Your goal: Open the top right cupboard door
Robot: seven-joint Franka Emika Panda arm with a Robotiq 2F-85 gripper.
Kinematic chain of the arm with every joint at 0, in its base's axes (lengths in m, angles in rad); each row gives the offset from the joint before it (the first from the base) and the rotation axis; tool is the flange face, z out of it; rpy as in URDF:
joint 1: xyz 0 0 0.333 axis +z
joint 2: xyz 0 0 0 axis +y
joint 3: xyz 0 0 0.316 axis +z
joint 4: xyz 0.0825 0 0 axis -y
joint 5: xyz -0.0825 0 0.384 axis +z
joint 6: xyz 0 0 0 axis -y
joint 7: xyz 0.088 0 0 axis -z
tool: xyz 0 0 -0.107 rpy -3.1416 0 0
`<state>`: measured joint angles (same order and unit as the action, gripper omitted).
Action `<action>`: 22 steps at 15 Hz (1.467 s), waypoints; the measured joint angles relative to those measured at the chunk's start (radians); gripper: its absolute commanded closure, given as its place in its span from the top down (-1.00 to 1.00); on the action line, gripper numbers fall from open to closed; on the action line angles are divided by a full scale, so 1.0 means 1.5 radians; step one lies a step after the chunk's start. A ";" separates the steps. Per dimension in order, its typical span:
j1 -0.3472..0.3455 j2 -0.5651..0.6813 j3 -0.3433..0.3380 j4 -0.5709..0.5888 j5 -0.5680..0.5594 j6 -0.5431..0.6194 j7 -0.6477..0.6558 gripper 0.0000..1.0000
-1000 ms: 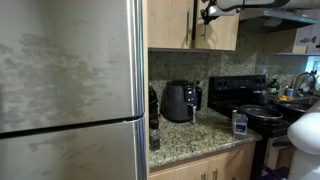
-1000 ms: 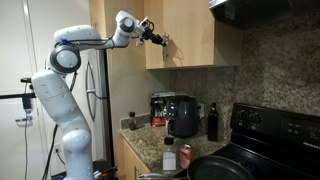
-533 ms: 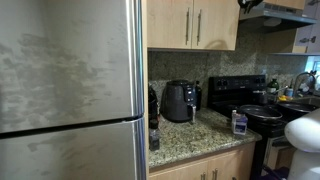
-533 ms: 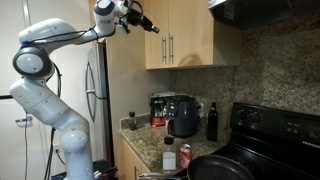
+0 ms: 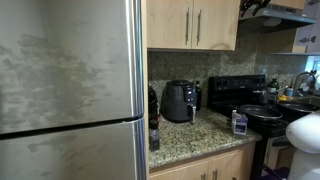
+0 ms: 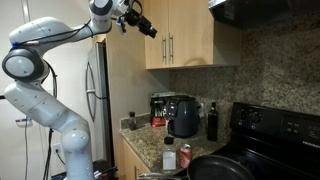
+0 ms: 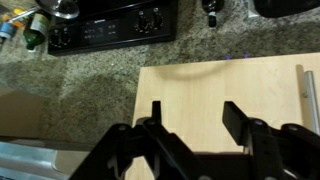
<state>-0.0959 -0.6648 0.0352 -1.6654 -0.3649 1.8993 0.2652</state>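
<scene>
My gripper (image 6: 143, 26) has left the handle (image 6: 172, 47) it clamped a second ago, jaws apart and empty. The top right cupboard door (image 6: 192, 35) lies ahead, shut flush, open air between.

Refrigerator (image 5: 70, 90): stainless steel, fills the left half, doors closed.
Top right cupboard door (image 5: 220, 25): light wood, closed, silver bar handle at its left edge.
Neighbouring door (image 5: 168, 22): same wood, handle at its right edge.
Counter (image 5: 200, 137): speckled granite.
Air fryer (image 5: 178, 101): black, on the counter by the backsplash.
Stove (image 5: 235, 92): black, beside the counter, dark pan (image 5: 262, 113) on top.
Jar (image 5: 240, 122): small, near the stove.
</scene>
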 measured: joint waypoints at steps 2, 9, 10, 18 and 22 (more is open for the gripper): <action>0.020 0.022 0.011 0.012 0.036 0.023 -0.007 0.64; 0.023 0.087 0.053 0.042 0.050 0.035 0.028 1.00; 0.021 0.093 0.061 0.042 0.043 0.051 0.034 1.00; -0.029 0.212 0.181 0.078 -0.149 0.167 0.229 1.00; -0.024 0.208 0.177 0.078 -0.148 0.167 0.229 1.00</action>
<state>-0.1320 -0.3523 0.3004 -1.5478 -0.5876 2.1493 0.6088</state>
